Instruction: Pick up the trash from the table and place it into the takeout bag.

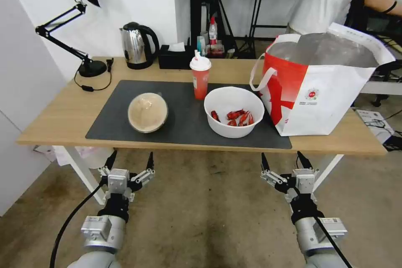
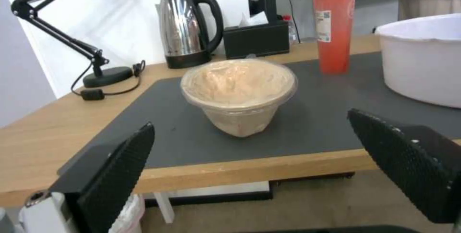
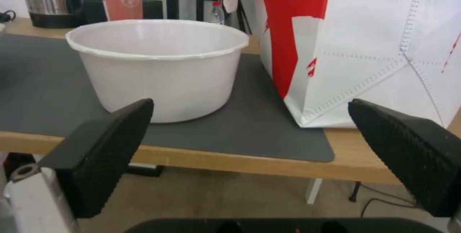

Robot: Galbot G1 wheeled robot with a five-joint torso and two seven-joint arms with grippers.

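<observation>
- Trash sits untouched on the long light-wood table (image 1: 63,117), all three pieces on its large dark grey rectangular mat (image 1: 184,111): the round clear-lidded bowl of tan food (image 1: 148,112) at the mat's left part, the white plastic bowl with red crayfish shells (image 1: 233,111) at its right part, and the red drink cup with white lid (image 1: 200,74) behind the gap between them.
- The large white takeout bag with a red panel and silver foil lining (image 1: 322,83) stands upright with its mouth wide, off the mat's right end, just beside the white bowl.
- The step in hand looks like the very start: nothing is lifted and nothing is seen in the bag.
- The left gripper (image 1: 130,161) hovers just above table height in front of the table's front edge, in line with the tan-food bowl, its fingers spread and empty.
- The right gripper (image 1: 287,161) hovers likewise in front of the front edge, facing the white bowl and the bag's corner, fingers spread, holding nothing.
- The next move calls for one arm to reach forward over the table; the white bowl is wide, so a rim pinch probably suits it better than a straddle.
- Hidden: the bag's floor lies behind its wall, the right wrist view shows the white bowl's outside without its shells, and whether the clear lid is snapped tight is hard to tell.
</observation>
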